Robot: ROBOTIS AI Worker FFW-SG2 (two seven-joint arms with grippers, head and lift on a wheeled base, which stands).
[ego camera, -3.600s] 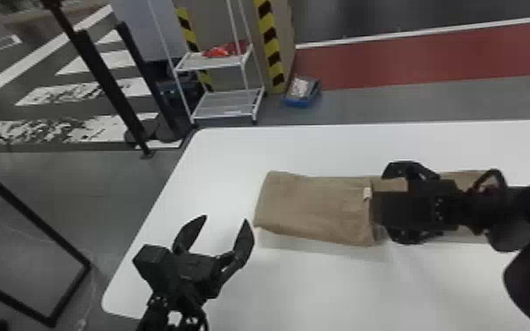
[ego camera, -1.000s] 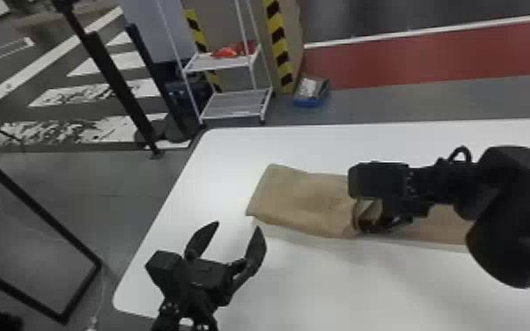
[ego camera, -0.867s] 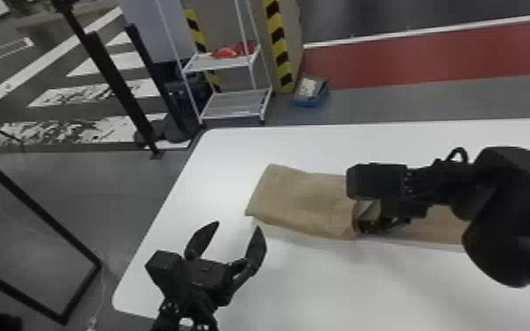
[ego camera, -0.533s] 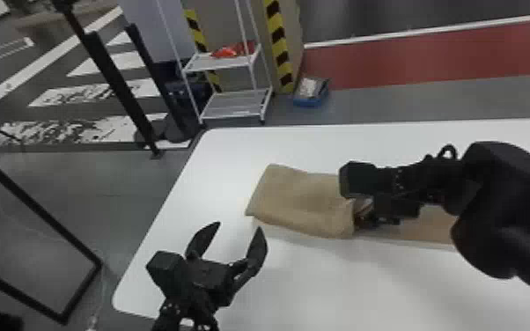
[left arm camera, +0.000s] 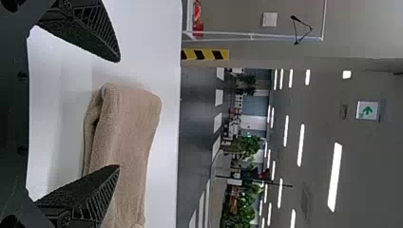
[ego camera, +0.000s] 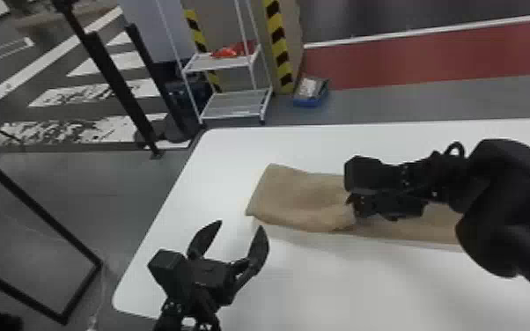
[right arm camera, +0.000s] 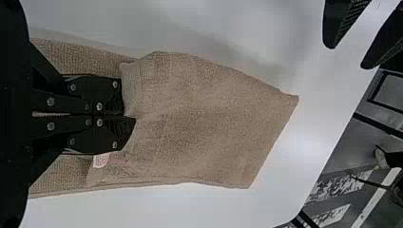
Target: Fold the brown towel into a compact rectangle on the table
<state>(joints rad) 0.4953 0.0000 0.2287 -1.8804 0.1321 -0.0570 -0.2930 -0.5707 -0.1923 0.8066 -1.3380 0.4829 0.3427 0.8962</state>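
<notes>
One left pincer (ego camera: 241, 225) wide apart, one right pincer (ego camera: 352, 202) clamped on the brown towel (ego camera: 299, 198).

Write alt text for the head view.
A partly folded brown towel lies on a white table, the robot's right gripper shut on its folded-over edge. The left gripper hangs open nearer the robot, and a white shelf rack stands beyond the table.

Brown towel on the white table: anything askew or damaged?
Slightly askew: the folded brown terry towel puckers where the right black two-fingered tool pinches its upper flap, leaving that edge crooked, and its folded left end slants. I see no tear or stain.
</notes>
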